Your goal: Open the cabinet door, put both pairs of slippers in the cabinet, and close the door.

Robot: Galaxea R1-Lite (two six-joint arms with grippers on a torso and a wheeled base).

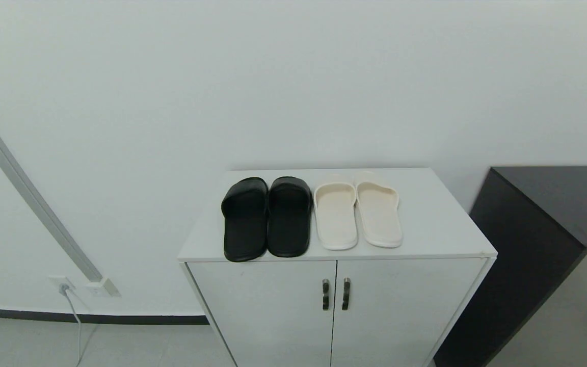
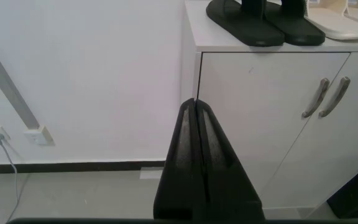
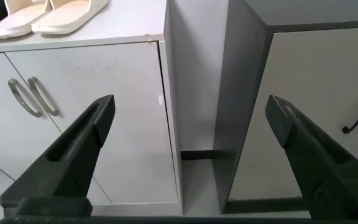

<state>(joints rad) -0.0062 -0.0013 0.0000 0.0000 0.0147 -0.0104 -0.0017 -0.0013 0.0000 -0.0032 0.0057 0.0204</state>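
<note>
A white two-door cabinet (image 1: 268, 316) stands against the wall with both doors closed; two metal handles (image 1: 335, 294) meet at its middle. On its top lie a pair of black slippers (image 1: 266, 216) on the left and a pair of cream slippers (image 1: 357, 213) on the right. My left gripper (image 2: 196, 109) is shut, low and off the cabinet's left front corner; black slippers (image 2: 263, 18) and handles (image 2: 325, 97) show beyond it. My right gripper (image 3: 190, 121) is open near the cabinet's right corner, with cream slippers (image 3: 48, 15) and handles (image 3: 33, 97) in sight.
A dark cabinet (image 1: 543, 239) stands close to the right of the white one, with a narrow gap (image 3: 197, 87) between them. A wall socket with a cable (image 1: 64, 288) and a slanted grey conduit (image 1: 23, 188) sit on the wall at the left. Grey floor lies in front.
</note>
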